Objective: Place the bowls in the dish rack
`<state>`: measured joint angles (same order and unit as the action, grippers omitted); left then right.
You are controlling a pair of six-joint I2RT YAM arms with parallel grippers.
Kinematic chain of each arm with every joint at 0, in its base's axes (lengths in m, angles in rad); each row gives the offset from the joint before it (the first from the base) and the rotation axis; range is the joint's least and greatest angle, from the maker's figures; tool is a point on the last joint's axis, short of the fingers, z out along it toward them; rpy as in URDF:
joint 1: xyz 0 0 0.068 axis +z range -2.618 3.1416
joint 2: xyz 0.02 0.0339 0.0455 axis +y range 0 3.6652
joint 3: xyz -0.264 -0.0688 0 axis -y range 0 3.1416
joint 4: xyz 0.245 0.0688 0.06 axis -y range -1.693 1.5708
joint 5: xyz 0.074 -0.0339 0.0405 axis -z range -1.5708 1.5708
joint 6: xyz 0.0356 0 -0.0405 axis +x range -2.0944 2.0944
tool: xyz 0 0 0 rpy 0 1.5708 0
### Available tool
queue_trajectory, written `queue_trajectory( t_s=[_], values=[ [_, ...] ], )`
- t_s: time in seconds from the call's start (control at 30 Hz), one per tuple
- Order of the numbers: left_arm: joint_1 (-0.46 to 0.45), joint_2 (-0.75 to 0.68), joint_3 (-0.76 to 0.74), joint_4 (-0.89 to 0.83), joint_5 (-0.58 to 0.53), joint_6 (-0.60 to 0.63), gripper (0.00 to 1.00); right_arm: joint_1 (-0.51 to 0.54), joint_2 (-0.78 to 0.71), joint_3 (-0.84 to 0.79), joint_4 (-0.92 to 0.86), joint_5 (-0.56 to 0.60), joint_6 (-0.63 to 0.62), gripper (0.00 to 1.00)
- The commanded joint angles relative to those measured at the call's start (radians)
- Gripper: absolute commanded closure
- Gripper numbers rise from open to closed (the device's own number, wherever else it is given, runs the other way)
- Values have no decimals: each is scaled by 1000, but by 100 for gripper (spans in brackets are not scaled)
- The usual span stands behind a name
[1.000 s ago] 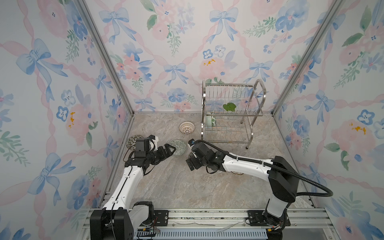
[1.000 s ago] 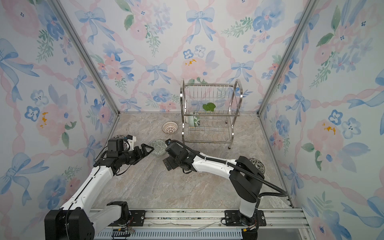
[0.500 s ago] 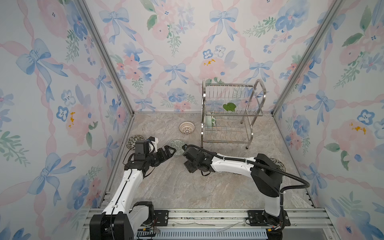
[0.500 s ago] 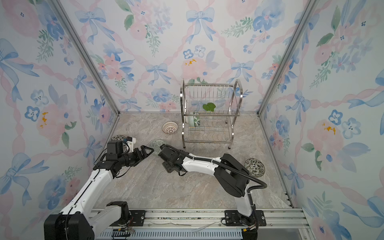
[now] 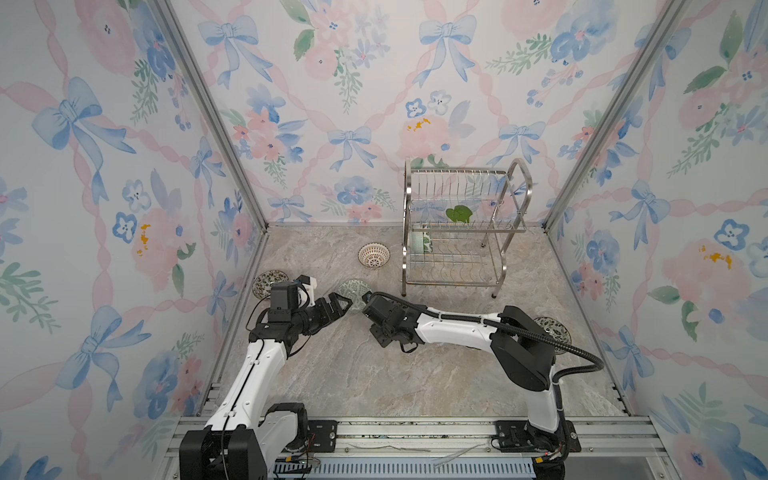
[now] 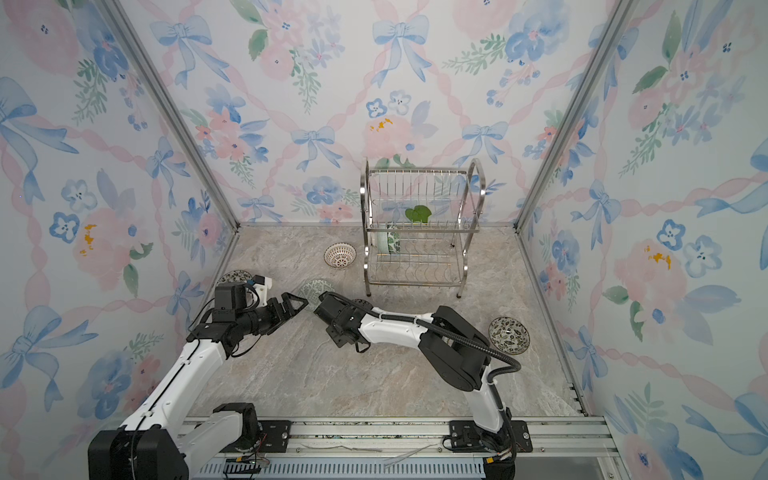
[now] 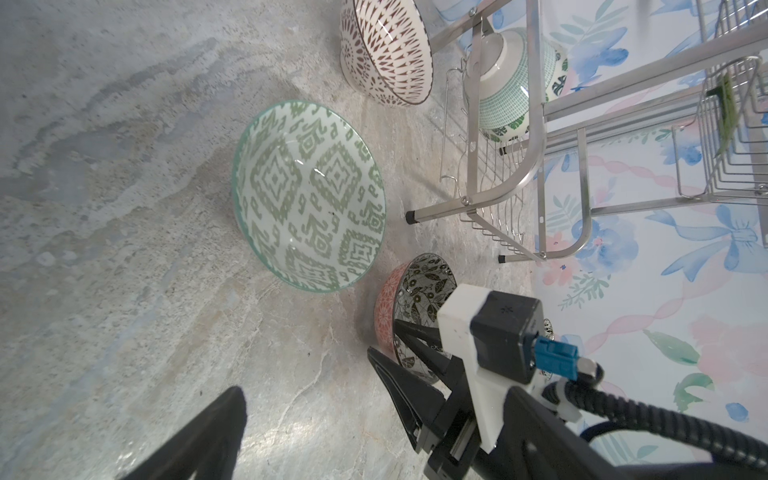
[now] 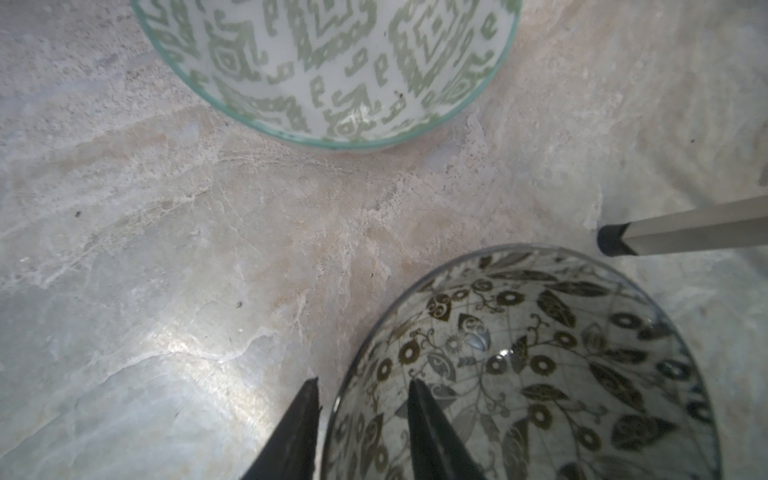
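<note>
A bowl with a dark floral inside (image 8: 540, 374) and a coral outside (image 7: 384, 307) sits on the stone floor by the dish rack's (image 5: 524, 174) front left leg. My right gripper (image 8: 365, 381) straddles its rim, one finger inside and one outside, half closed with a gap still showing. In both top views that gripper (image 5: 365, 297) covers the bowl. A green geometric bowl (image 5: 353, 289) stands just beyond. My left gripper (image 5: 343, 305) is wide open and empty beside it, a short way from the right one. A mint bowl (image 5: 422, 243) and a green-leaf bowl (image 5: 459, 214) stand in the rack.
A brown lattice bowl (image 5: 374, 254) rests left of the rack. Another dark floral bowl (image 5: 266, 280) lies by the left wall, and one more (image 6: 509, 334) near the right wall behind my right arm. The rack's leg (image 8: 685, 232) is close to the straddled bowl.
My right gripper moved down onto the dark floral bowl's rim, and its jaws narrowed from wide open. The left gripper barely moved and stayed open.
</note>
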<state>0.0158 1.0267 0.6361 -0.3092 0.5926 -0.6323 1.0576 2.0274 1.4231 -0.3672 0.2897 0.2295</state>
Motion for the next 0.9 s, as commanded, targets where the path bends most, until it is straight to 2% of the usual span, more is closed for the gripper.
queue_trajectory(
  t_s=[0.0,0.1,0.33,0.47,0.63,0.77,0.87],
  values=[
    [7,5,-3,7,18,2,2,10,13,12,-29,8,-30,72],
    [7,5,-1,8,18,-5,2,10,-1,-4,-11,4,-37,82],
    [-13,16,4,7,6,-21,2,1,-76,-58,47,-51,-36,100],
    [-33,21,9,6,-10,-40,2,-23,-165,-118,105,-118,-4,100],
    [-114,18,50,6,-50,-68,2,-68,-327,-218,171,-192,24,100],
    [-229,34,165,5,-83,-91,2,-200,-529,-338,274,-283,113,100],
    [-273,74,221,5,-90,-111,2,-312,-619,-393,324,-333,142,100]
  ],
)
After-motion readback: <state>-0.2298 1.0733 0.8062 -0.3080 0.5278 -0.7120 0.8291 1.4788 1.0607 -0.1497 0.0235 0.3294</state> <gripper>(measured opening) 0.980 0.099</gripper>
